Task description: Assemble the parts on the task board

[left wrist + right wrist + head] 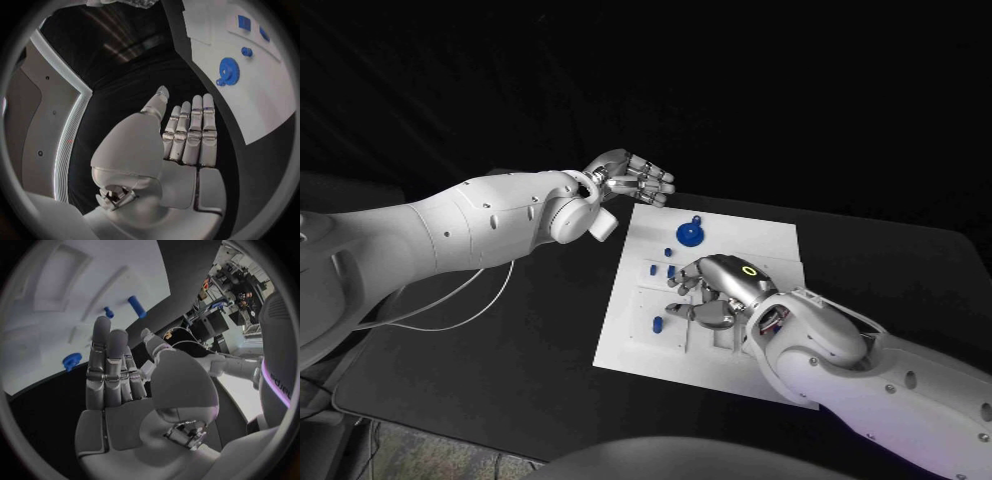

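Note:
The white task board lies in the middle of the black table. A blue gear sits near its far edge, and small blue parts lie along its left side. My right hand hovers over the board's middle, fingers down toward its recesses, holding nothing. In the right wrist view its fingers are straight, with blue parts on the board beyond them. My left hand is off the board's far left corner, empty, fingers extended. The gear shows beyond them.
The table's edge runs along the left and front. A thin white cable hangs below my left arm over the table's left part. Bare black table surface stretches left of the board.

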